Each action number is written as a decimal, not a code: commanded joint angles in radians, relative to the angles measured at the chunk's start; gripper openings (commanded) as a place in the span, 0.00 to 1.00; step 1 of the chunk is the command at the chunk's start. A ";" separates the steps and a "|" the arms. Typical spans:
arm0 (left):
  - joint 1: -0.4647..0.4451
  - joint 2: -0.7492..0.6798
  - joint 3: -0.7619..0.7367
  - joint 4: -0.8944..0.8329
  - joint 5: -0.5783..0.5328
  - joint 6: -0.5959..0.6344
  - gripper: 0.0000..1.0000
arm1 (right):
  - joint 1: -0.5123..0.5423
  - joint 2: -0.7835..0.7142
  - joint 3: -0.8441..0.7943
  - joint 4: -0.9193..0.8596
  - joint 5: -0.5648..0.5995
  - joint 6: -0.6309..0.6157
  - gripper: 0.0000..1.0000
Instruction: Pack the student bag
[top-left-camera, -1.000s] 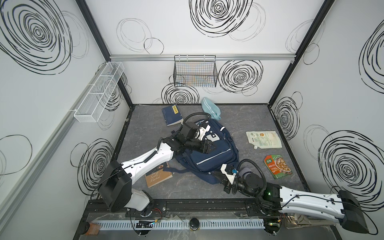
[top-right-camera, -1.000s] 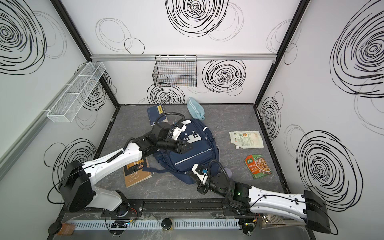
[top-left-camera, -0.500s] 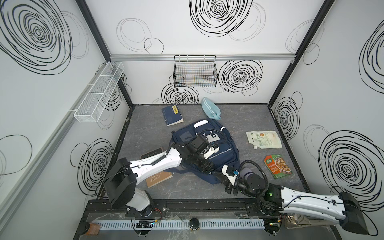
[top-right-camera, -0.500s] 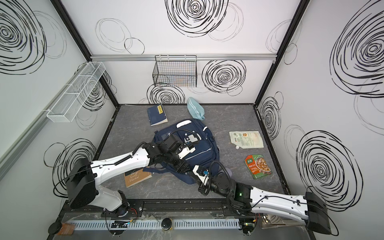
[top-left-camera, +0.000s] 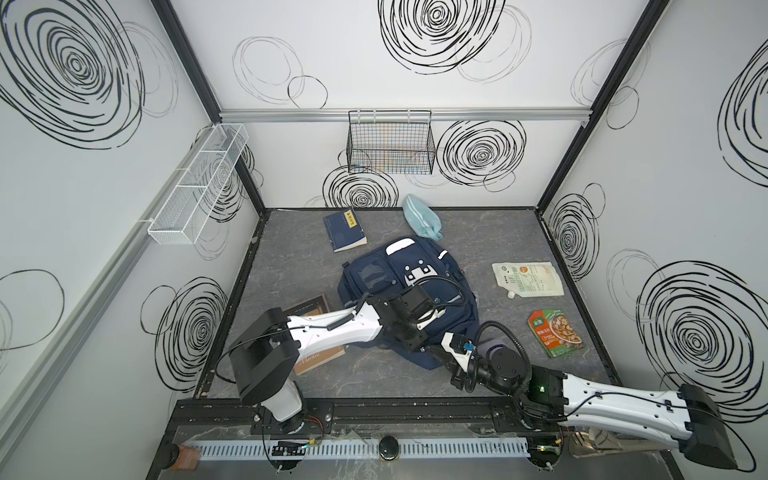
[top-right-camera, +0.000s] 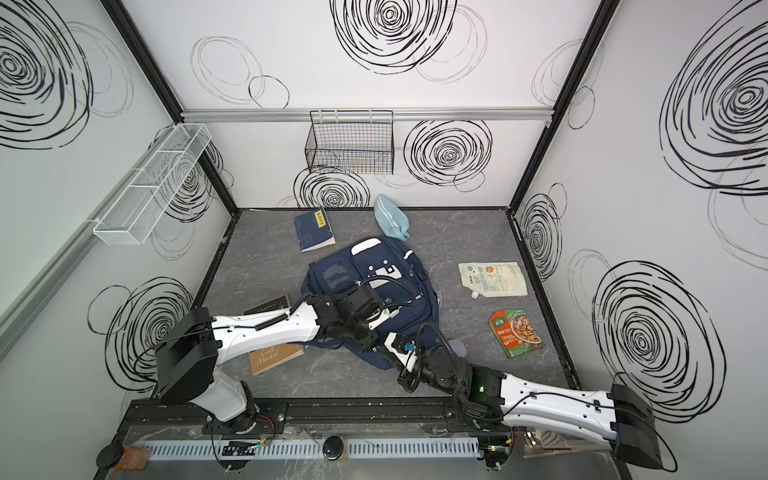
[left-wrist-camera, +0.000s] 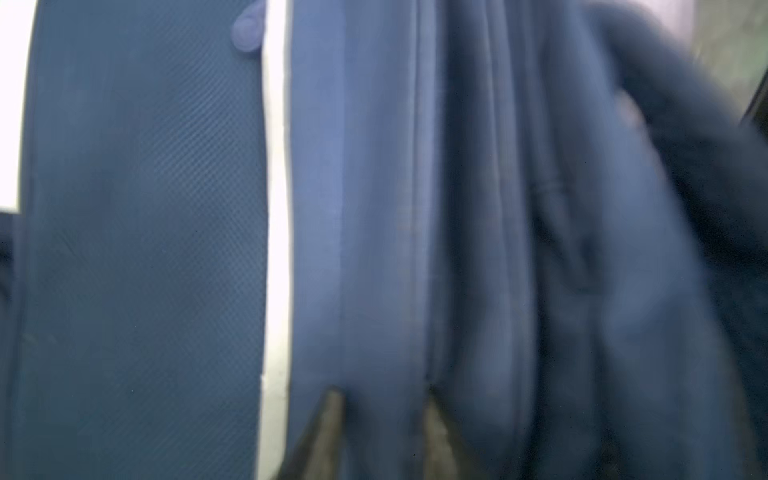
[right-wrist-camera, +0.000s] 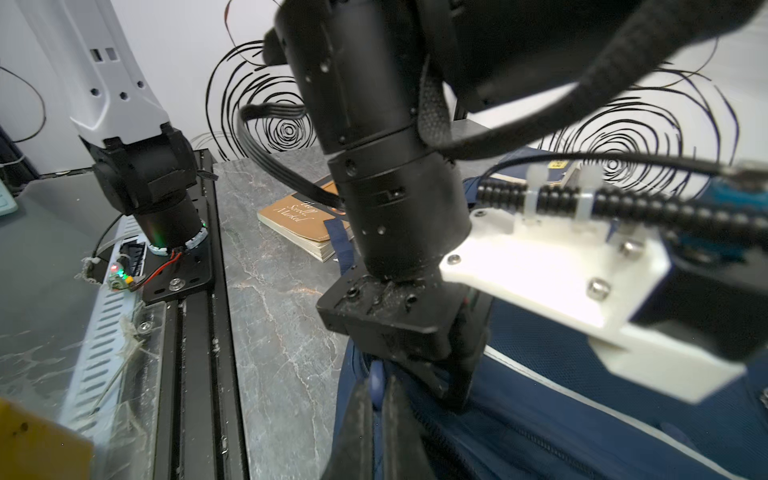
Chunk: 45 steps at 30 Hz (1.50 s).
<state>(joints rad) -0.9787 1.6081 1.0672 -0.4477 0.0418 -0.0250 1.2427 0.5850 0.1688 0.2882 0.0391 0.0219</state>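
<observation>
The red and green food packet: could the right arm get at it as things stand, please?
Probably not yet: the right claw is shut on the near edge of the student bag. Once released, the way looks free: the packet lies apart on bare table.

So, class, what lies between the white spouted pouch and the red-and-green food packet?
Nothing: only bare grey table separates them, as both top views show.

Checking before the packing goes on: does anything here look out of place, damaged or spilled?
Nothing looks spilled or damaged. One small oddity: a strap of the student bag lies over a corner of the brown book, so moving the bag might drag the book.
</observation>
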 joint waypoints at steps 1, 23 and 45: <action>0.040 -0.046 -0.022 0.019 -0.083 -0.023 0.00 | 0.003 -0.026 0.025 0.111 0.011 -0.007 0.00; 0.216 -0.345 -0.144 0.448 0.113 -0.486 0.00 | 0.020 0.085 0.030 0.262 0.082 0.015 0.00; 0.210 -0.322 -0.086 0.612 0.063 -0.862 0.00 | 0.167 0.494 0.129 0.491 0.271 -0.089 0.00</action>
<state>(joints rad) -0.7807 1.2968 0.9089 -0.0677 0.1314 -0.7986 1.3846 1.0420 0.2680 0.7002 0.3317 -0.0280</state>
